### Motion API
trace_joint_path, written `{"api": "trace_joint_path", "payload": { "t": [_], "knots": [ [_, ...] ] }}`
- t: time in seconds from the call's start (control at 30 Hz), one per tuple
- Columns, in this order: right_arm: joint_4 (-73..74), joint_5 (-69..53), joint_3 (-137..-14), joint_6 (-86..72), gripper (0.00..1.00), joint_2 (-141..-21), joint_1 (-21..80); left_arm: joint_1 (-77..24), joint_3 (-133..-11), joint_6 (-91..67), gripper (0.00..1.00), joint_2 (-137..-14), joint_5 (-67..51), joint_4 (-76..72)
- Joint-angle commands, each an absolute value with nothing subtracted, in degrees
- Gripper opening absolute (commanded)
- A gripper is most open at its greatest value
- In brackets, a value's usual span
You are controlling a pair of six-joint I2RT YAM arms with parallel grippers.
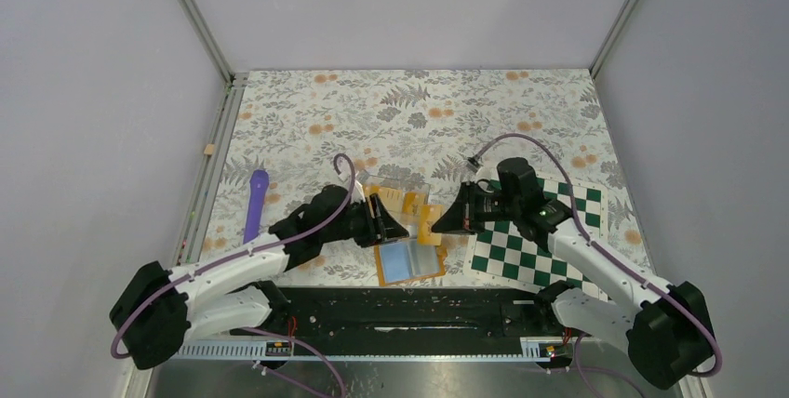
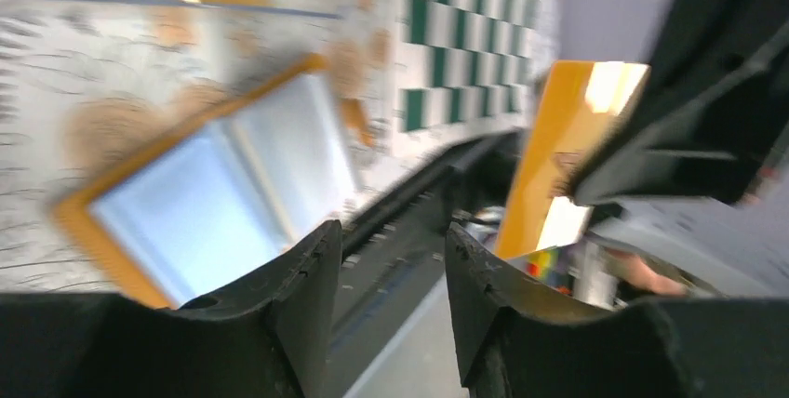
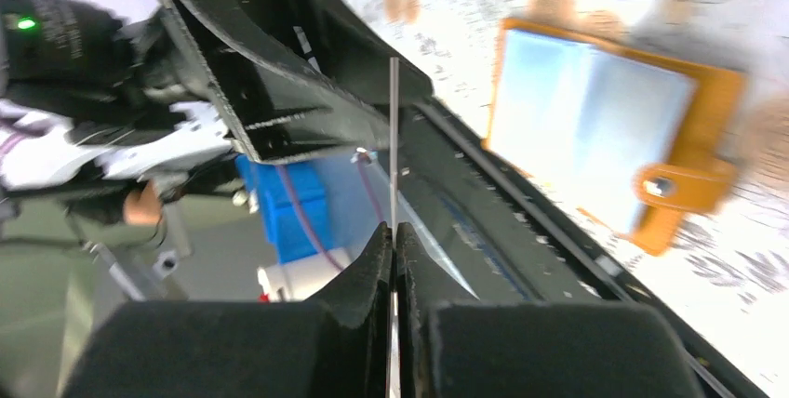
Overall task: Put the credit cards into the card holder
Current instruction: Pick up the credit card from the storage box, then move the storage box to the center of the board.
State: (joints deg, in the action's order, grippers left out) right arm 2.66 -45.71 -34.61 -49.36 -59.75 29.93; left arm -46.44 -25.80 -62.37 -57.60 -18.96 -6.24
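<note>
Left wrist | left fingers [image 2: 312,291] apart | right fingers [image 3: 367,277] clamp credit card [image 2: 558,147] | print blurred

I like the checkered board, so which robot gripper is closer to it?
Right. The right gripper, pinching a credit card, hangs just left of the chequered board; the left gripper is farther left, beyond the right one.

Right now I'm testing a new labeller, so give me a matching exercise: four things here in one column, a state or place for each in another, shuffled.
1. left tool
2. right tool
3. card holder
4. chequered board

a. lying open, blue pockets up
b. shut on a credit card
c. flat, right of the card holder
d. open, holding nothing

Pairs: 1-d, 2-b, 3-a, 4-c
</note>
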Motion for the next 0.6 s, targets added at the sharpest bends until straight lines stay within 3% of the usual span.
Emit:
{"api": "trace_joint_path", "payload": {
  "t": [0.0, 0.23, 0.57],
  "knots": [
    [17.62, -37.24, -36.16, -40.5, 0.0, -56.05, 26.56, -46.4, -35.12, -50.08, 0.45, -63.69, -4.09, 16.94],
    [24.21, -33.4, -35.93, -37.17, 0.0, -53.38, 25.35, -46.38, -47.61, -39.04, 0.42, -81.57, 1.42, 24.65],
    [25.34, -33.57, -34.02, -37.18, 0.0, -51.46, 25.18, -46.49, -59.74, -38.0, 0.4, -96.62, 3.53, 24.61]
  ]
}}
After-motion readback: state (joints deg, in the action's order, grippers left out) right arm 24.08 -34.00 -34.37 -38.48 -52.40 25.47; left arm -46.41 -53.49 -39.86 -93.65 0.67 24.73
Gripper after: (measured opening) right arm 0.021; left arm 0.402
